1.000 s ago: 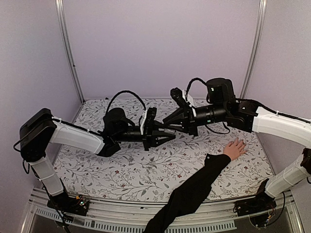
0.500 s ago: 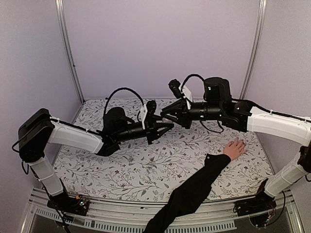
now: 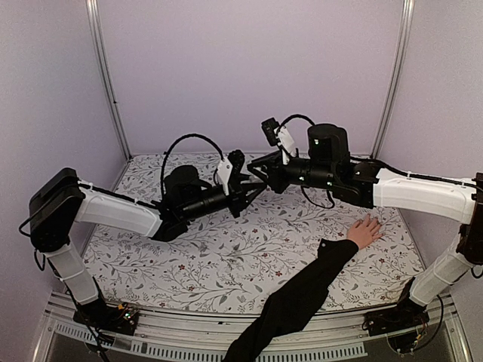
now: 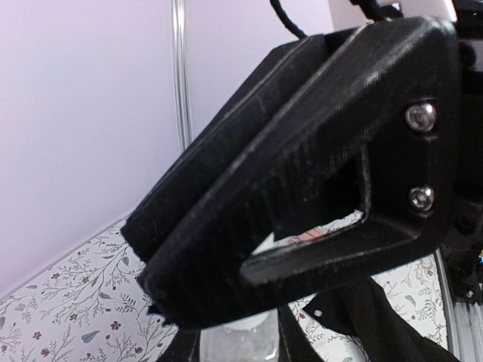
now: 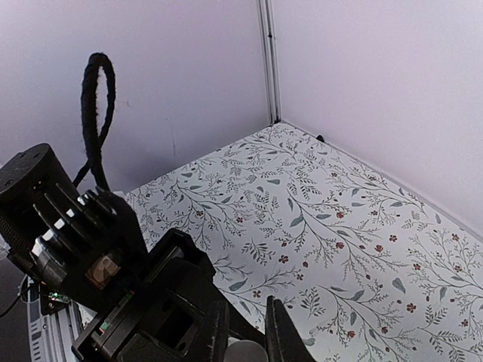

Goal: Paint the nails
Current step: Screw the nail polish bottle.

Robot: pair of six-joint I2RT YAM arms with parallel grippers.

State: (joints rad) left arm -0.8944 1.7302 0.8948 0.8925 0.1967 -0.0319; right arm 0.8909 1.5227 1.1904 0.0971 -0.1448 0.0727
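Nearest my bases, a light-skinned human hand (image 3: 367, 230) in a long black sleeve (image 3: 302, 298) lies flat on the floral-print table (image 3: 226, 264), its nails (image 3: 375, 220) too small to judge. Beyond it, leftward and raised, my left pincer (image 3: 255, 190) clamps a small pale translucent bottle (image 4: 241, 339), presumably steadying it while my right pincer (image 3: 256, 170) grips a small pale round thing. Only the wrist views show the bottle clearly; only overhead shows the hand plainly.

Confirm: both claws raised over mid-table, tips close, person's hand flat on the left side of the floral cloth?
Wrong side: the hand lies flat on the right side of the floral cloth, as the top external view shows. Left claw and right claw are raised over mid-table, tips close.
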